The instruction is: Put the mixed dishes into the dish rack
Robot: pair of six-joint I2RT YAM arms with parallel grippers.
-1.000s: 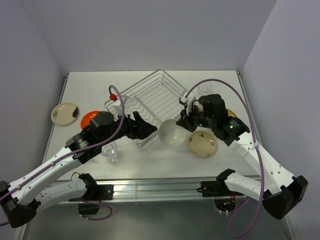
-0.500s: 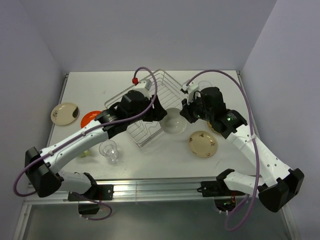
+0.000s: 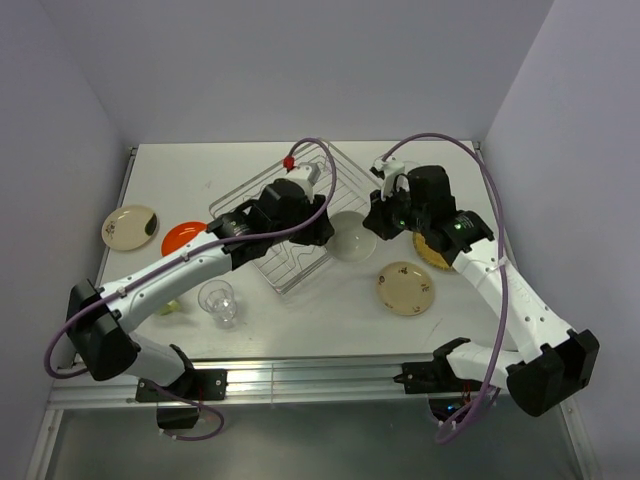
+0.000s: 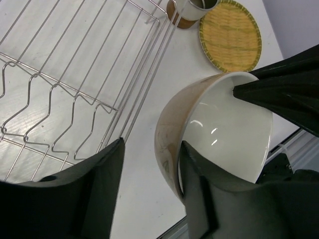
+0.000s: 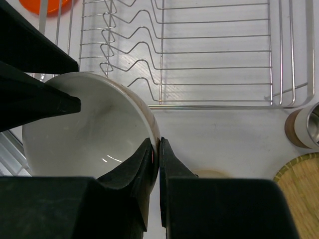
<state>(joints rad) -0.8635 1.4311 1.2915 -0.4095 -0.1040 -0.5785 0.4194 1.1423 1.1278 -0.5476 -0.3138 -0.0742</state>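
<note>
A white bowl (image 3: 350, 236) with a brownish outside hangs tilted just right of the dish rack (image 3: 285, 215). My right gripper (image 5: 158, 142) is shut on the rim of the bowl (image 5: 89, 134). My left gripper (image 4: 152, 144) straddles the opposite rim of the bowl (image 4: 219, 129) and is open: one finger rests against the inner wall, and the other stands clear of the outside. The rack (image 4: 65, 74) holds no dishes in the part I see.
On the left lie a cream speckled plate (image 3: 130, 227), an orange plate (image 3: 180, 237) and a clear glass (image 3: 218, 300). Another cream plate (image 3: 406, 288) lies front right. A yellow woven plate (image 4: 230, 34) and a brown-and-white cup (image 4: 192, 10) sit to the right of the rack.
My right gripper carried the bowl back toward the rack's right side. The left arm swung from the rack's front to the bowl, and its jaws narrowed round the rim.
</note>
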